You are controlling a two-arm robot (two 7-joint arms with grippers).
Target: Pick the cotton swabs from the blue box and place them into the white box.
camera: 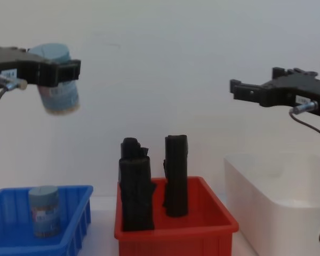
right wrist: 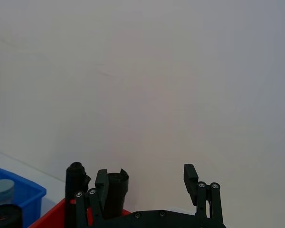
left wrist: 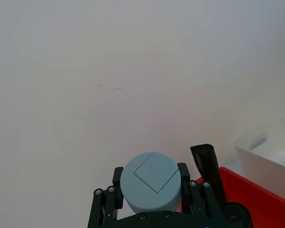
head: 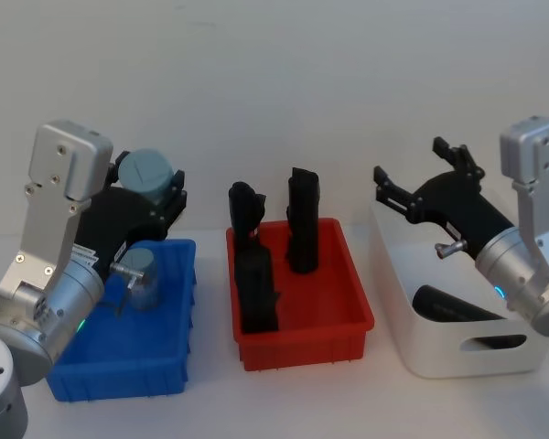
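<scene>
My left gripper is shut on a cotton swab tub with a grey-blue lid and holds it high above the blue box. From the side the held tub hangs tilted in that gripper, and its lid sits between the fingers. A second tub stands upright inside the blue box. The white box stands at the right. Above its far end my right gripper is open and holds nothing, as the side view of it also shows.
A red bin stands between the two boxes and holds black upright rolls that rise well above its rim. A dark object lies inside the white box. Bare white wall stretches behind the bins.
</scene>
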